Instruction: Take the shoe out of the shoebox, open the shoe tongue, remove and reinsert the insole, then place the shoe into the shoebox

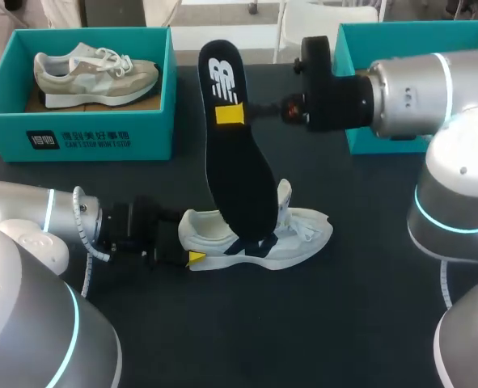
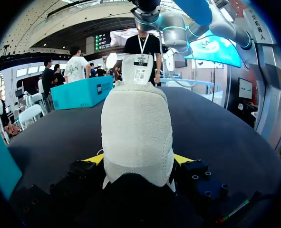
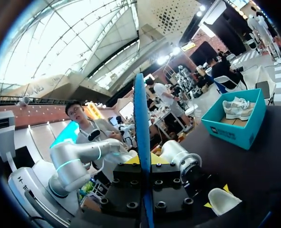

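Note:
A white shoe (image 1: 263, 238) stands upright on the black table, toe to the right. My left gripper (image 1: 190, 245) holds its heel; in the left wrist view the fuzzy heel (image 2: 136, 135) fills the gap between the yellow fingertips (image 2: 94, 159). A black insole (image 1: 234, 153) stands tilted, its lower end in the air above the shoe. My right gripper (image 1: 237, 113) is shut on the insole's upper part. In the right wrist view the insole (image 3: 140, 118) shows edge-on between the closed fingers of that gripper (image 3: 143, 159), with the shoe's heel (image 3: 221, 200) beyond.
A teal shoebox (image 1: 77, 137) at the back left holds a beige shoe (image 1: 93, 74); the right wrist view also shows this shoebox (image 3: 235, 130). A second teal box (image 1: 416, 29) stands at the back right behind my right arm. The left wrist view shows that box (image 2: 81, 92) too.

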`<act>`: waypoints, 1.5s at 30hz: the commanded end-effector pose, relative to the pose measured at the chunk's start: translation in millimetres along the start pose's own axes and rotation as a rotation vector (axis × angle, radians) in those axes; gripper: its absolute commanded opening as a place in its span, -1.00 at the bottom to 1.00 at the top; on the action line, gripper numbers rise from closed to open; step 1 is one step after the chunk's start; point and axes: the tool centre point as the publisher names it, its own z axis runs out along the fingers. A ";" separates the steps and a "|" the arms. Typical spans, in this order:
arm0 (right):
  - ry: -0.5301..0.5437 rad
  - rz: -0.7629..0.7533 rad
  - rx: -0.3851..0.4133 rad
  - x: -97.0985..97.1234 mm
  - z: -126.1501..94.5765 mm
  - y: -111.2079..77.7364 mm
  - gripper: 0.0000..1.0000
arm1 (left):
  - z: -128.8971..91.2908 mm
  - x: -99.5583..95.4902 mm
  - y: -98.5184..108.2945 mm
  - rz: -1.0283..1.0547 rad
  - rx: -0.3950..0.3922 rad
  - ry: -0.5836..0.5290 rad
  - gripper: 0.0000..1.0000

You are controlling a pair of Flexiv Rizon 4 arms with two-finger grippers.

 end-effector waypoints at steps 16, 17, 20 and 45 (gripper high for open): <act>-0.091 0.005 -0.033 19.7 -20.1 -7.6 -1.00 | 1.6 1.5 3.2 0.000 0.001 -0.001 -1.00; -0.100 0.016 -0.041 21.5 -24.7 -8.3 -1.00 | 1.6 1.5 3.2 0.000 0.001 -0.001 -1.00; -0.070 0.016 -0.076 27.7 -34.2 -11.3 -1.00 | 1.6 1.5 3.2 0.000 0.001 -0.001 -1.00; -0.029 -0.016 -0.072 66.4 -38.4 -14.6 -1.00 | 1.6 1.5 3.2 0.000 0.001 -0.001 -1.00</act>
